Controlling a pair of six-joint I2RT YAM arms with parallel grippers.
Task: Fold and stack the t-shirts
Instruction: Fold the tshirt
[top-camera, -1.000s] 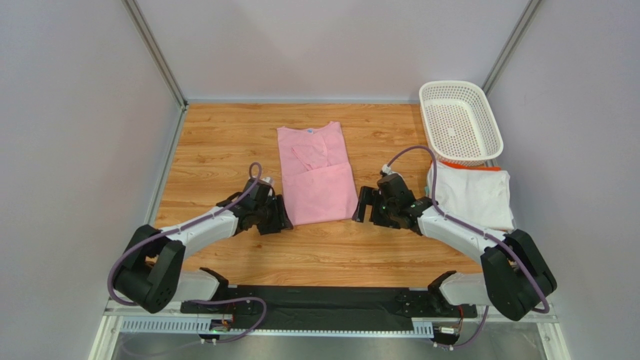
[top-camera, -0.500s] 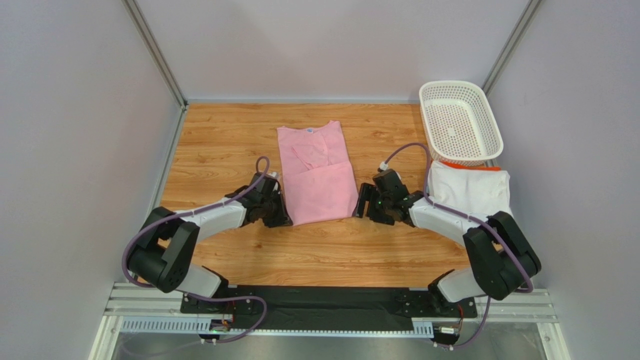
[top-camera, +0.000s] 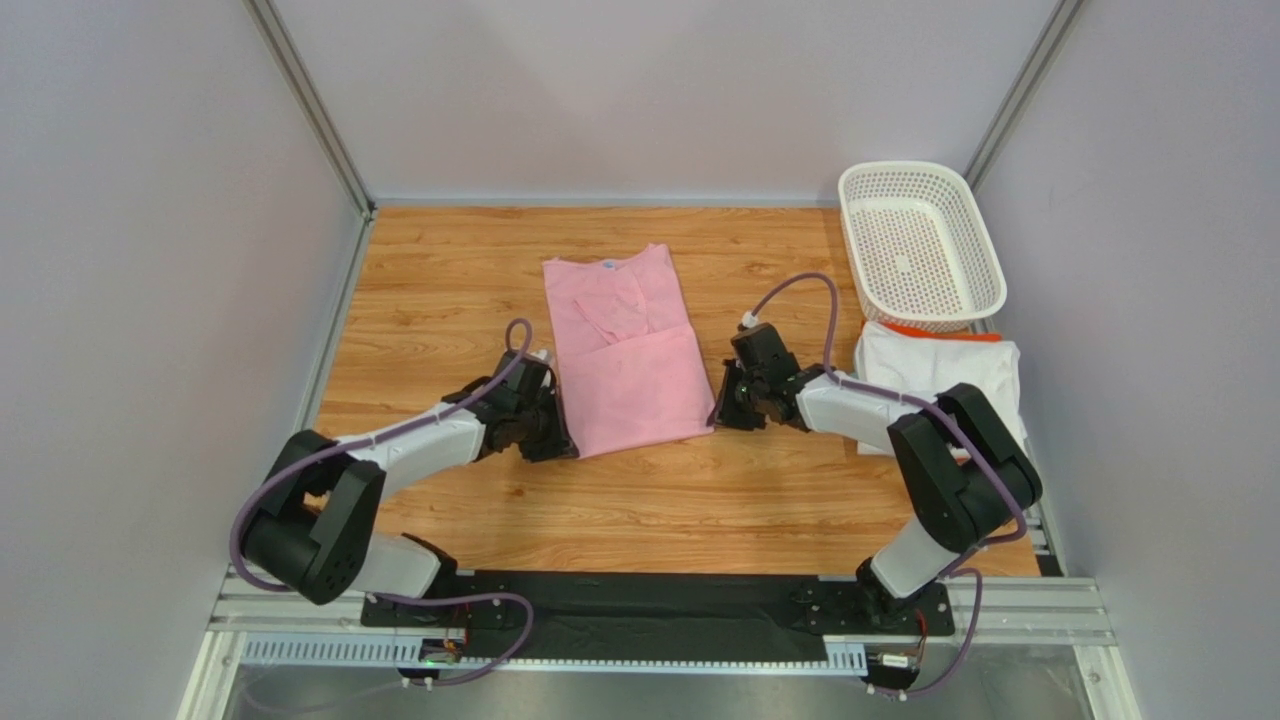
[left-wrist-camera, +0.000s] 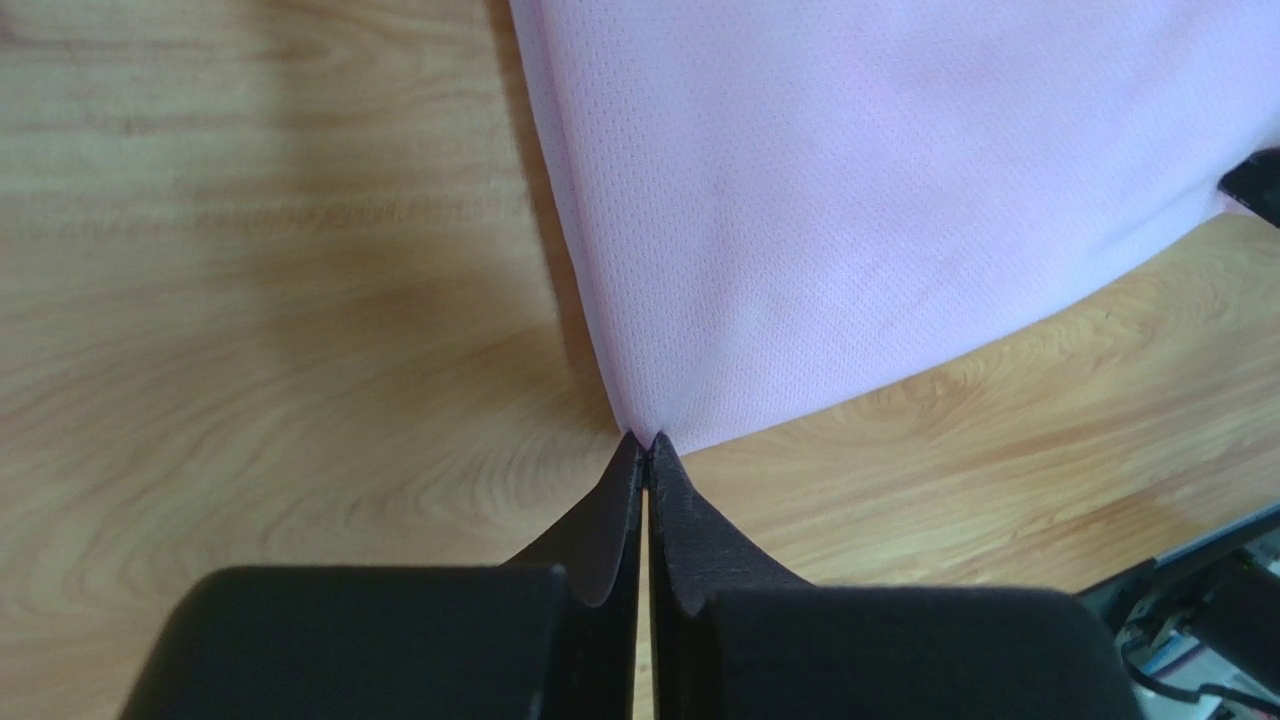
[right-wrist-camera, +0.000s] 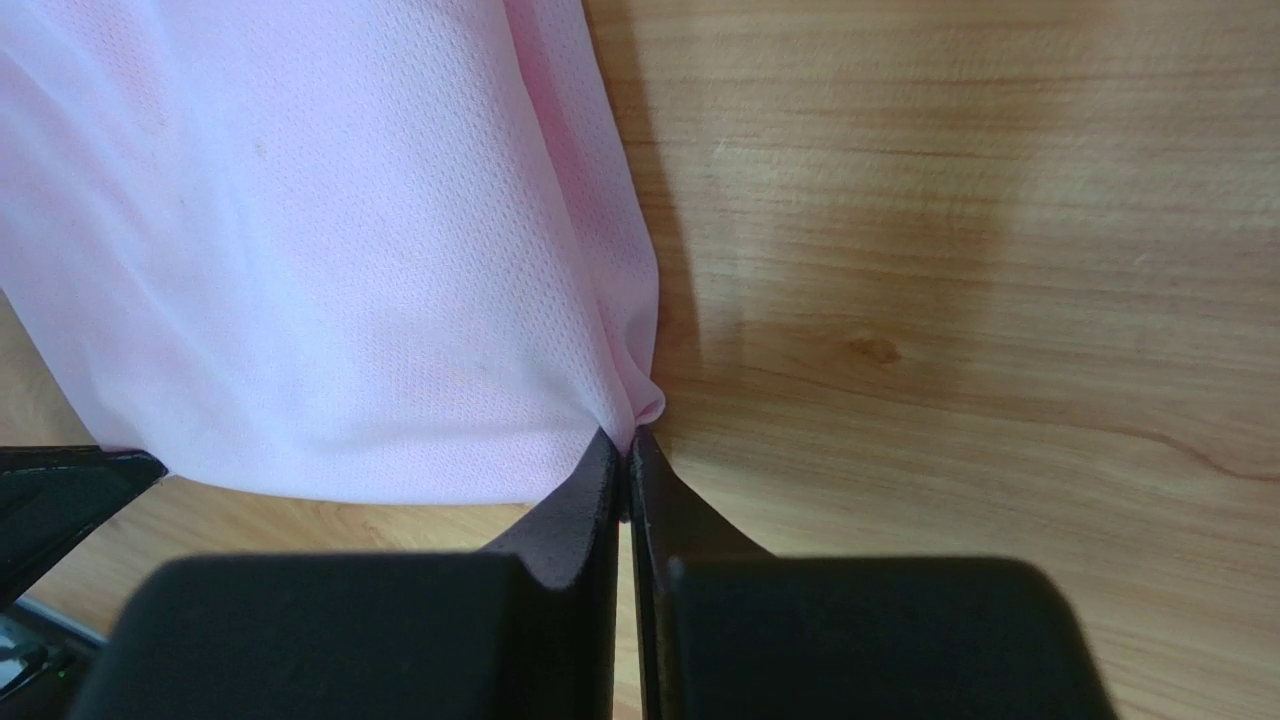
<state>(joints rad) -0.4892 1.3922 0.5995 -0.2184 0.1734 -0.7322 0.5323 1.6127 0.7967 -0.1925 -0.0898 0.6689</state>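
Left pincer is pinched fully together on the near-left corner of the pink t-shirt, and right pincer is clamped the same way on its near-right corner. That shirt lies partly folded in the middle of the wooden surface. Its long axis runs away from the arm bases, so the whole garment stretches beyond both pincers toward the far edge. The near hem spans between the two grips, each arm holding the corner on its own side. By my reading, the coming move is a drag that carries the whole shirt toward the arm bases, with both arms travelling together along the shirt's length. Right of the pink t-shirt, well apart, lies the white t-shirt with orange trim, and the basket sits just beyond it. Only the overhead view shows these and the pink t-shirt's full outline. Only the wrist views show a nip of cloth actually caught between the black tips.
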